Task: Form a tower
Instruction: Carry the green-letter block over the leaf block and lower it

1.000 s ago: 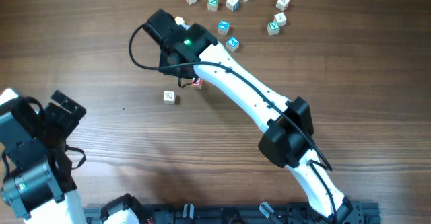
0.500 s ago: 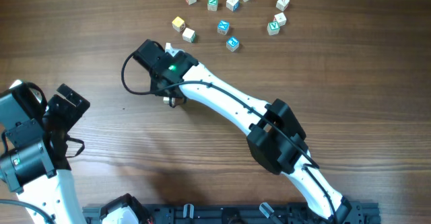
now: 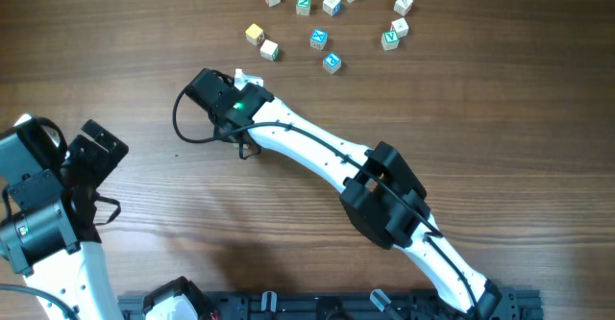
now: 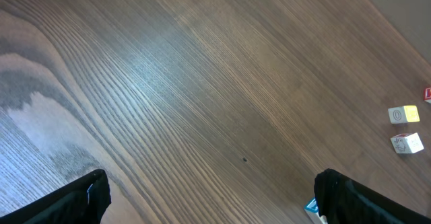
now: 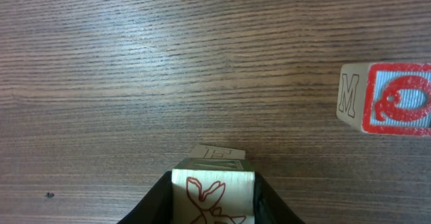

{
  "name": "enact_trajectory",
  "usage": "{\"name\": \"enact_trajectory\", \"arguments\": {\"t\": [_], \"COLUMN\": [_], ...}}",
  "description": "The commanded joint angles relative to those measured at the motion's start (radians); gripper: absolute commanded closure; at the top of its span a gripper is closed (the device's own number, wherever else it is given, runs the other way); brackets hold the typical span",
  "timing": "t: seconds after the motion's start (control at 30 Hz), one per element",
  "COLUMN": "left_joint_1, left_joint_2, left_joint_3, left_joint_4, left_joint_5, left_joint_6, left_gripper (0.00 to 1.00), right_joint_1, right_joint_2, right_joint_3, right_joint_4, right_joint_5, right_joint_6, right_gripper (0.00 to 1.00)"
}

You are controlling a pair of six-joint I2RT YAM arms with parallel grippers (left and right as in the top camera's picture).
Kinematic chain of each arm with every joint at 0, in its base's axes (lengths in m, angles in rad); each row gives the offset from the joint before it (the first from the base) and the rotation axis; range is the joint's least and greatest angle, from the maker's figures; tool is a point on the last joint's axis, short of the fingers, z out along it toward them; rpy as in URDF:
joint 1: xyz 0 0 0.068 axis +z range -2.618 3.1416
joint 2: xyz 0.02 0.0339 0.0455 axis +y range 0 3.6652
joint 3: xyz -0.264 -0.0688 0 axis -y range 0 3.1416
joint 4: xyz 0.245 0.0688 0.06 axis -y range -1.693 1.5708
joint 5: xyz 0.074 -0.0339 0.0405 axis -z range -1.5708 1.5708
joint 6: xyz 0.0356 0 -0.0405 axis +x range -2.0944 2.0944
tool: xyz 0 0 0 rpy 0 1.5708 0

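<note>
You see the brown wooden desk (image 3: 461,99) filling every view. The long white right arm (image 3: 317,152) is the biggest thing on it. It reaches from the near right corner to a spot left of the middle, and a small green light (image 3: 237,107) glows on its wrist. The left arm (image 3: 43,224) sits at the near left corner, well away from the cubes.

The left end effector (image 4: 212,196) is released. Its two dark fingers (image 4: 81,200) stand wide apart over bare wood, and nothing is between them.

The right end effector (image 5: 213,200) is clenched on the tower (image 5: 213,183). Its two dark fingers press on the left and right sides of a pale cube with a red drawing on its face. Just past that cube you can see the edge of a second cube (image 5: 217,153) with a black letter on it. I cannot tell if the two cubes touch. From overhead you can see only a sliver of the tower, because the right wrist hides the rest.

A bunch of loose cubes (image 3: 318,38) lies at the far side of the desk, well apart from the right wrist. Some have blue marks, some green, and two are yellow.

In the right wrist view one more cube, the M cube (image 5: 385,99), sits alone to the right of the tower. It has a black M on one side and a red picture on a blue face.
</note>
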Motion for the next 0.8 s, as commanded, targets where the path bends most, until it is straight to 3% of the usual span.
{"name": "enact_trajectory", "arguments": {"t": [0.0,0.23,0.33,0.47,0.6,0.77], "left_joint_1": [-0.005,-0.005,-0.005,-0.005,-0.005,-0.005], "left_joint_2": [0.002,0.002,0.002,0.002,0.002,0.002], "left_joint_3": [0.019,0.019,0.019,0.019,0.019,0.019], "left_joint_4": [0.003,0.003,0.003,0.003,0.003,0.003], "left_joint_5": [0.014,0.015,0.015,0.015,0.015,0.015], "left_joint_6": [-0.006,-0.006,-0.006,-0.006,-0.006,-0.006], "left_gripper": [0.00,0.00,0.00,0.00,0.00,0.00], "right_joint_1": [0.012,0.014,0.014,0.014,0.014,0.014], "right_joint_2": [0.029,0.029,0.029,0.029,0.029,0.029], "right_joint_3": [-0.006,-0.006,-0.006,-0.006,-0.006,-0.005], "right_joint_4": [-0.005,-0.005,-0.005,-0.008,-0.008,-0.014], "right_joint_5": [0.024,0.024,0.024,0.024,0.015,0.004], "right_joint_6": [0.030,0.032,0.032,0.032,0.032,0.032], "right_gripper": [0.78,0.64,0.62,0.64,0.74,0.74]}}
